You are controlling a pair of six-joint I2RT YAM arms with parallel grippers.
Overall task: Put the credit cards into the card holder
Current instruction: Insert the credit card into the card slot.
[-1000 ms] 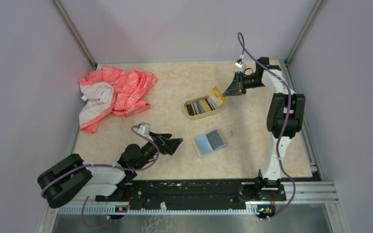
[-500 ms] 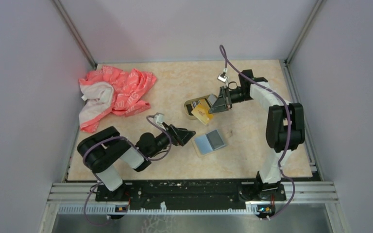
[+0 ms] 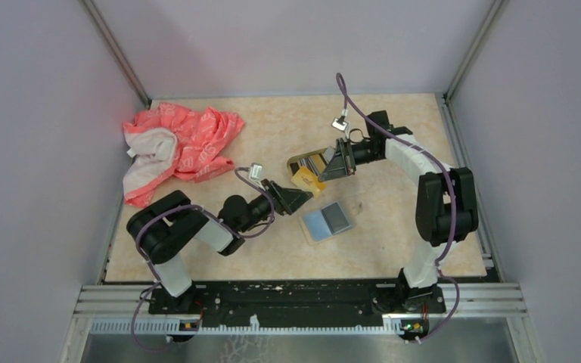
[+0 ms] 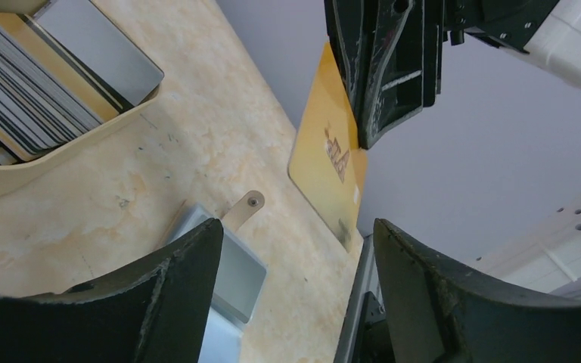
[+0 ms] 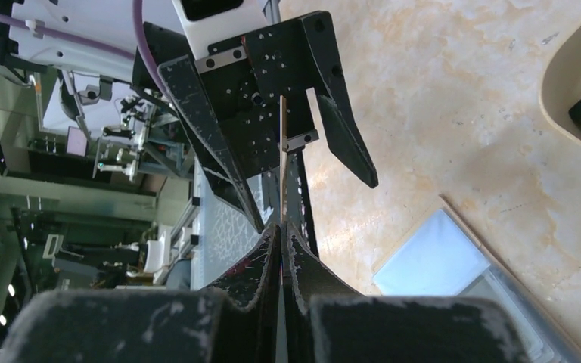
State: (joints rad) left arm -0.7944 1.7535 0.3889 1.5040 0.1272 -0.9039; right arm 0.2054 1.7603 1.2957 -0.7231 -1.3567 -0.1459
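Observation:
My right gripper (image 3: 322, 171) is shut on a tan-yellow credit card (image 3: 305, 179), holding it on edge in the air just in front of the tan box of cards. In the right wrist view the card (image 5: 281, 151) runs edge-on out of my right gripper (image 5: 281, 225). My left gripper (image 3: 300, 196) stands open at the card's free end, one finger on each side, not touching it. In the left wrist view the card (image 4: 325, 151) hangs above my left gripper (image 4: 296, 227). The box (image 4: 15, 181) has striped card edges inside. The open card holder, with a pale blue half (image 3: 316, 221) and a grey half (image 3: 336, 217), lies flat on the table.
A pink and white cloth (image 3: 181, 147) is bunched at the back left. The card holder has a tan snap tab (image 4: 246, 204). Grey walls close the table on three sides, and a black rail (image 3: 295, 291) runs along the near edge.
My right arm carried the tan-yellow card from beside the tan box down and left. My left arm swung up and right to meet it, and its jaws narrowed slightly.

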